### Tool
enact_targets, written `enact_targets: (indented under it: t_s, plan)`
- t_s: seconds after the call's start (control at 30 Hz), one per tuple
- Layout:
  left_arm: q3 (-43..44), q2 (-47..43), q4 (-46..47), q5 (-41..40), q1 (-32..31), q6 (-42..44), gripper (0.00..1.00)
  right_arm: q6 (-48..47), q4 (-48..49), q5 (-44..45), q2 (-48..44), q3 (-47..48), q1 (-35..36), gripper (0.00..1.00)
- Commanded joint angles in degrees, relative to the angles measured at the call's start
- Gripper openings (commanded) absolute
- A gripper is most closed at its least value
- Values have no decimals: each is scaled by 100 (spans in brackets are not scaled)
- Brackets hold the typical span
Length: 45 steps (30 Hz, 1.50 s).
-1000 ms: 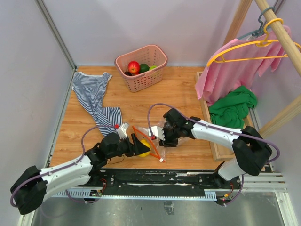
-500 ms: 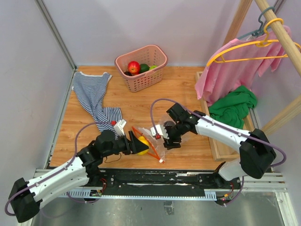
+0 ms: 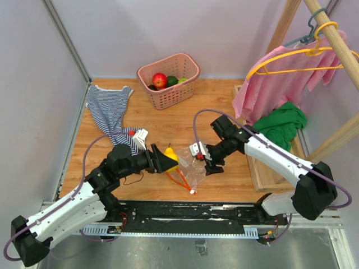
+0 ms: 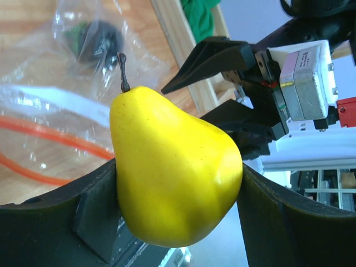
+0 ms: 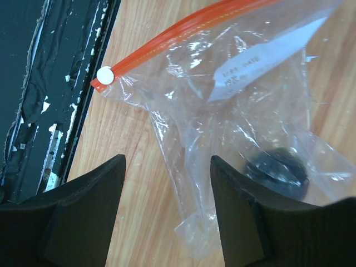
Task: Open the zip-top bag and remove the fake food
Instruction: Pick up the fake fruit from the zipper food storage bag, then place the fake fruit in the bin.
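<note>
The zip-top bag [image 3: 190, 175] lies crumpled on the wooden table [image 3: 168, 120] close to its near edge, its orange zip strip [image 5: 183, 34] parted and a dark piece [image 5: 276, 169] inside. Just above it hangs the right gripper [image 3: 211, 163], fingers spread, nothing between them. Beside the bag's mouth the left gripper [image 3: 166, 161] pinches the yellow pear [image 4: 172, 172], outside the plastic — bare boards stretch behind, up to the pink basket [image 3: 171, 96].
</note>
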Motion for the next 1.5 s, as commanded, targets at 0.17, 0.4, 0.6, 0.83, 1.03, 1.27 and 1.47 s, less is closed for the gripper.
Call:
enact_targets:
  t_s: [0.17, 0.4, 0.6, 0.83, 1.03, 1.27, 1.47]
  plan:
    - [938, 658, 1089, 105, 638, 1069, 52, -465, -914, -1027, -668, 456, -1127, 64]
    - [1980, 2019, 1893, 491, 1791, 2011, 52, -953, -1755, -1179, -335, 849, -1440, 63]
    - [3483, 3721, 2694, 1073, 2392, 2457, 52, -1092, -2084, -1191, -80, 1031, -1621, 63]
    - [5691, 5546, 2406, 1190, 2438, 3318, 52, -1095, -2090, -1087, -77, 1002, -1939, 63]
    - [7082, 6979, 1918, 1009, 2855, 3599, 52, -1034, -2053, -992, -66, 1001, -2277, 64]
    - [10965, 9498, -500, 138, 3031, 4275, 51, -996, -2074, -749, 272, 1024, -2308, 63]
    - [11214, 9996, -371, -288, 3054, 4263, 51, -1007, -2189, -748, 604, 1134, -2324, 62]
